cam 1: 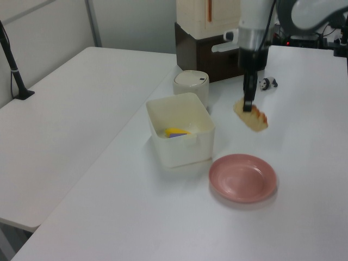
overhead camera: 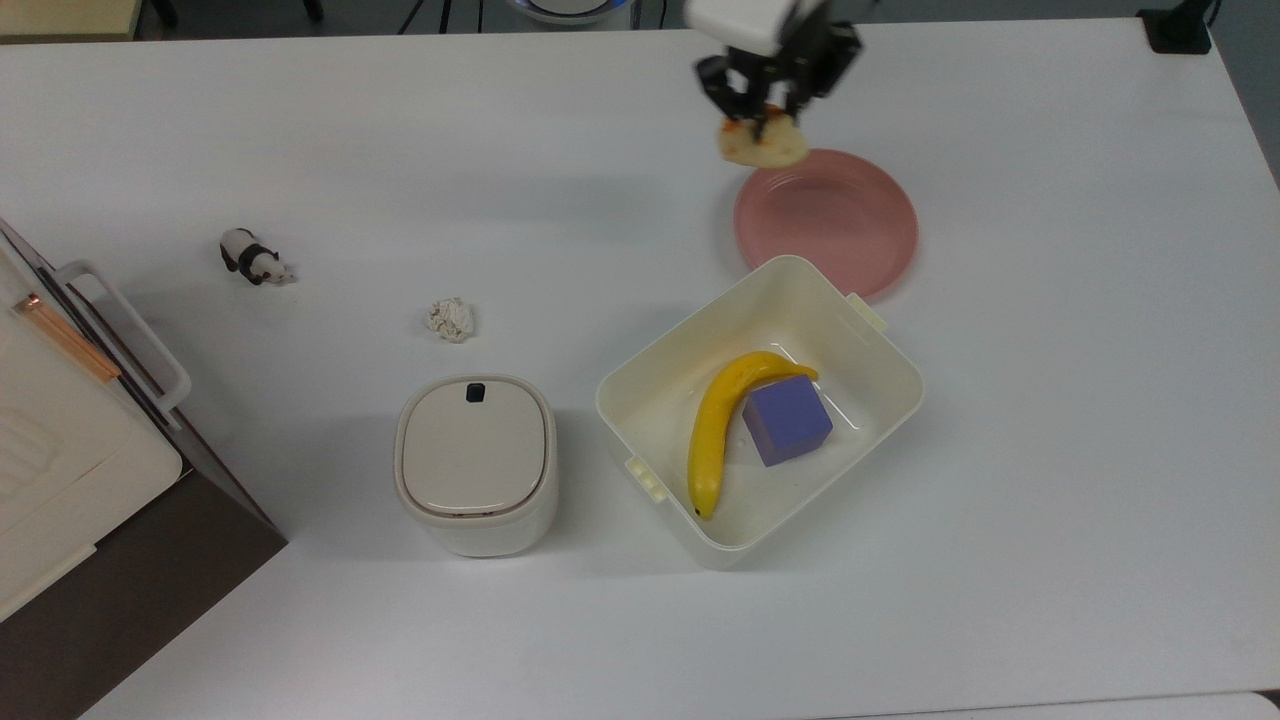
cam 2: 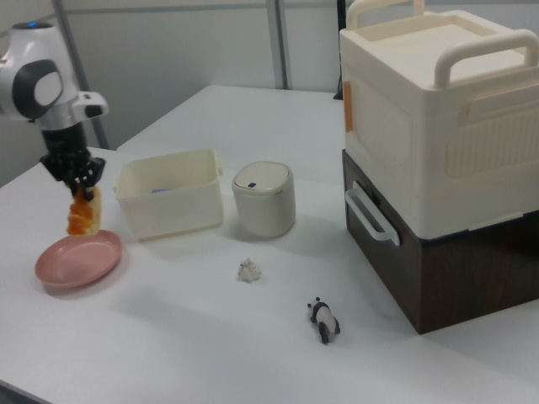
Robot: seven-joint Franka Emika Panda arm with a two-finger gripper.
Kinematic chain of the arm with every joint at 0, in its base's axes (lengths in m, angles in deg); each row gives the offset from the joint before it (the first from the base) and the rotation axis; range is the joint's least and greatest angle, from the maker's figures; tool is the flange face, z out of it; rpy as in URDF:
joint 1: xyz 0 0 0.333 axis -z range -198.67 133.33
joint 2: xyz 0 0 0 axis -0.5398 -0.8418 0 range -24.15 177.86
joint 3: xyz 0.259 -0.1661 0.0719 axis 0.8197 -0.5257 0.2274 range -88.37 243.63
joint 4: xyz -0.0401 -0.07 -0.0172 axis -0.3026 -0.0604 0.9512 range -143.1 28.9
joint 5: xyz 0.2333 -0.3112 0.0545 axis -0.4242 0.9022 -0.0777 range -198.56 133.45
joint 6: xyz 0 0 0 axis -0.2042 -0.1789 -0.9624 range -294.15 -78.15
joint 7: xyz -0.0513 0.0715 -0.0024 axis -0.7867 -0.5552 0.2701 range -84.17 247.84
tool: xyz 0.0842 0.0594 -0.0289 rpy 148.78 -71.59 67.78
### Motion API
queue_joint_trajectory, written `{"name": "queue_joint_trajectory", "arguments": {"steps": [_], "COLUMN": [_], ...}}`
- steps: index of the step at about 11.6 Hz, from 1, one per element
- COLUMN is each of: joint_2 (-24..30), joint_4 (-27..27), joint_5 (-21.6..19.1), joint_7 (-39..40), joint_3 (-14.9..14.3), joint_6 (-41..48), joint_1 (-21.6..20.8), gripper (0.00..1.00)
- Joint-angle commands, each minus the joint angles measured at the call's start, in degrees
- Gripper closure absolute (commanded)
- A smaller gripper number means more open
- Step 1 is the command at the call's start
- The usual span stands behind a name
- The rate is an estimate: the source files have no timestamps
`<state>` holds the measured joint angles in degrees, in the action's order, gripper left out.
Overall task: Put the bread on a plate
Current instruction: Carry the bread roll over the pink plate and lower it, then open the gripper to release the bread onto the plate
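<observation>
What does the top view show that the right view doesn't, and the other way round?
Top view: the bin's inside, with a banana lying against a purple cube.
Right view: the bread's height, with clear air between it and the plate, and a cream handled box stacked on a dark cabinet.
Both: the fingers shut on the bread, the paper ball and the toy panda.
</observation>
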<state>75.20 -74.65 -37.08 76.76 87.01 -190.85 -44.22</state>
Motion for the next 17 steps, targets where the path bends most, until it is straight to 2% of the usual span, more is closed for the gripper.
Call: {"name": "queue_joint_trajectory", "arguments": {"steps": [1, 3, 6, 7, 8, 10, 11, 14, 17], "joint_2": [-5.71, -8.97, -11.96, -12.15, -12.15, -11.54, -11.45, -9.53, -3.29], "joint_4": [0.06, 1.89, 2.34, 2.26, 2.26, 2.26, 2.26, 2.17, 2.26], "joint_5": [6.7, 8.12, 12.42, 13.13, 13.22, 14.01, 15.4, 15.86, 14.63], "joint_7": [-12.83, -15.48, -19.09, -19.62, -19.54, -19.01, -18.57, -15.77, -11.72], "joint_3": [-0.5, -0.5, -0.5, -0.41, -0.33, 0.38, 0.81, 1.17, 0.91], "joint_6": [-5.89, -5.99, -6.95, -7.04, -6.78, -5.99, -5.38, -3.62, -0.28], "joint_1": [-7.15, -8.39, -9.89, -9.98, -10.07, -10.25, -10.25, -9.37, -0.79], "gripper": [0.73, 0.73, 0.72, 0.62, 0.32, 0.0, 0.0, 0.0, 0.0]}}
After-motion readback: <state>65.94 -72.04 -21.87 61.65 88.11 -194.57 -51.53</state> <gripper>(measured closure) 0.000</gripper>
